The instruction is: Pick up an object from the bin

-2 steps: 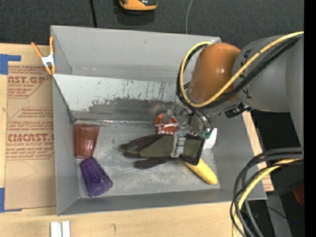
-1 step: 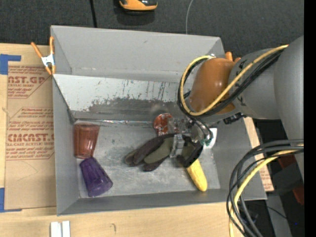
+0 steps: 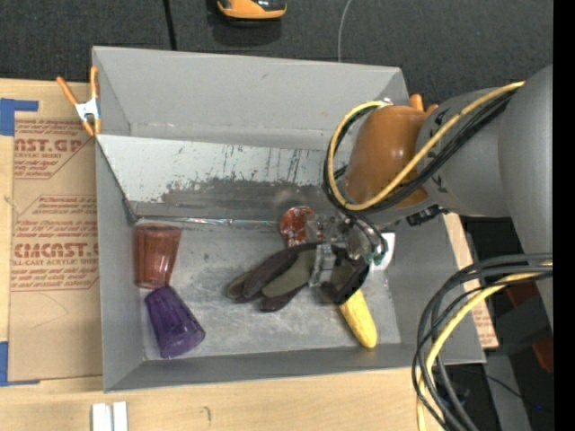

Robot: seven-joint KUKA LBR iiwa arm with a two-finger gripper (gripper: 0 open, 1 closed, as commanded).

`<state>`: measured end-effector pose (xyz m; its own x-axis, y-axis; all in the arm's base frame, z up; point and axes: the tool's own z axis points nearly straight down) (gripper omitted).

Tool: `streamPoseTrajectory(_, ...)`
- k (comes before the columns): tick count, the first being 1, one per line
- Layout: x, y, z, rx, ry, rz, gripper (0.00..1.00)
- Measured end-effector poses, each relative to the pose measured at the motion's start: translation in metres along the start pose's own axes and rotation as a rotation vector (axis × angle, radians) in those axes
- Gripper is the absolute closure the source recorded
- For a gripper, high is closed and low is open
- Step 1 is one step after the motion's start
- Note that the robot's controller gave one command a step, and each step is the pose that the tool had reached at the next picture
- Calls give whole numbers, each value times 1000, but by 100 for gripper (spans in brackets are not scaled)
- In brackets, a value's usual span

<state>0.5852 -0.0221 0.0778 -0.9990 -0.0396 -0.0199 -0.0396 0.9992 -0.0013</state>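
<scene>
Near the right wall of the grey metal bin [image 3: 225, 97], the gripper [image 3: 337, 257] is low over one end of a dark limp glove [image 3: 269, 281]; how wide it stands, I cannot tell; a small red lump [image 3: 295, 225] lies just behind it, a smooth yellow banana shape [image 3: 361, 320] just in front; a red-brown cup [image 3: 155, 254] and a purple ribbed cup [image 3: 172, 323] lie close together at left.

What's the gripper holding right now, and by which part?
Cannot tell. The gripper is down at the right end of the dark glove-like thing mid-bin, next to the yellow piece; no grasp is visible.
</scene>
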Motion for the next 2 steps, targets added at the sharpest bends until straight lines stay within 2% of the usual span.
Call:
streamPoseTrajectory(1,-2,-24,-29,-2,18,-12,100)
streamPoseTrajectory(2,-3,-23,-89,-1,23,-13,100)
